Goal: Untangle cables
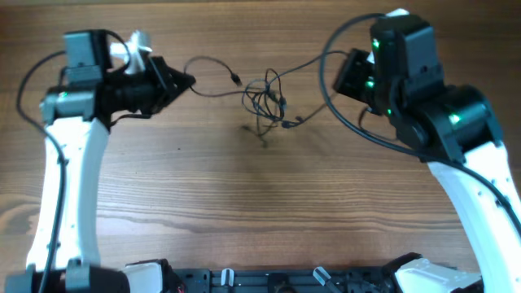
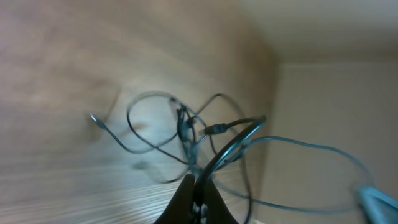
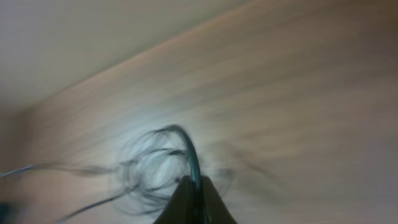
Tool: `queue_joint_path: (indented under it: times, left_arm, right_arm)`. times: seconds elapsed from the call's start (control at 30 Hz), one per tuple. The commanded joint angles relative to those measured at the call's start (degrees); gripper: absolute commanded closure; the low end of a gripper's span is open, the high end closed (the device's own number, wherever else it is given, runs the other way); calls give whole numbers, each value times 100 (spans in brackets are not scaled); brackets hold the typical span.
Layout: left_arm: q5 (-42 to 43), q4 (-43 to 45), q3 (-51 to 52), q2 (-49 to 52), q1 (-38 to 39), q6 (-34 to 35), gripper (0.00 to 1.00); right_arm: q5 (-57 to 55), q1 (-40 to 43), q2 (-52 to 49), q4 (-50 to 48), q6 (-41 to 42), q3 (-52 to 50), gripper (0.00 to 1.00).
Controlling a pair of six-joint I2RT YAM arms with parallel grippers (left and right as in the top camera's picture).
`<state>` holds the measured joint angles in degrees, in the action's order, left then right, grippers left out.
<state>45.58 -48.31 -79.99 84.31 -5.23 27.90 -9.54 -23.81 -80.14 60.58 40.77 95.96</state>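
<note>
The cables [image 1: 264,99] form a tangled knot of thin black cords at the table's middle back, with strands running out to both sides. My left gripper [image 1: 189,80] is shut on one cable strand left of the knot. In the left wrist view the cord [image 2: 227,146] runs out from between the closed jaws [image 2: 198,185] toward the tangle. My right gripper [image 1: 340,75] is shut on another strand to the right of the knot. The right wrist view is blurred but shows a cord [image 3: 191,155] pinched in the jaws [image 3: 194,186] with the tangle beyond.
The wooden table [image 1: 244,195] spreads around the knot. Thick black robot wires [image 1: 350,122] [image 1: 32,73] loop near the right arm and the left arm. A loose plug end [image 1: 235,79] lies left of the knot.
</note>
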Motion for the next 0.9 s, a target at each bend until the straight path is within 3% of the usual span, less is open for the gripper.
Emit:
queue_joint_path:
  times: [0.0,0.07,0.17,0.27,0.33,0.47,0.5,0.57,0.6,0.7,0.77,0.87]
  left_arm:
    - [807,275,-721,-599,-348,133,96]
    - [31,223,-1060,-791,-645,446,96]
    - [-1095,-297,-1069,-927,-1198,881,96]
    - [-1530,-815,-1069,-820,-1733,883,96]
    - [-1528,-922,-1069,-723,-2081,1019,96]
    - [-1497,-1097,-1067,-595,-2065,1049,96]
    - [-1471,-1119,-1067,-586,-1993,997,96]
    - [-1412,-1110,-1067,-588,-1764,879,96]
    - [-1346,-1106,-1067,-588,-1648,802,96]
    - [-1025,-968,-1069,-588,-1130,601,96]
    - [-341,-540,-1069,-601,-920,535,96]
    - [1320,839,-1091,-706,-710,863,96]
  right_arm:
    - [-2710,28,-208,896,1137,-2,96]
    - [-3353,267,-247,1547,1735,-2,96]
    - [-3359,748,-247,1757,1729,-2,96]
    - [-3171,1394,-247,1770,1727,-2,96]
    - [-2590,1657,-247,1716,1615,-2,96]
    - [-726,1676,-249,1027,479,-2,96]
    - [-133,1676,-249,815,83,-2,94]
    - [669,1676,-254,568,-442,-2,74]
    - [710,1676,-254,570,-466,-2,68]
    - [710,1676,-254,643,-483,-7,61]
    - [890,1676,-262,686,-590,-11,58]
    - [2216,1628,-350,518,-1569,-186,50]
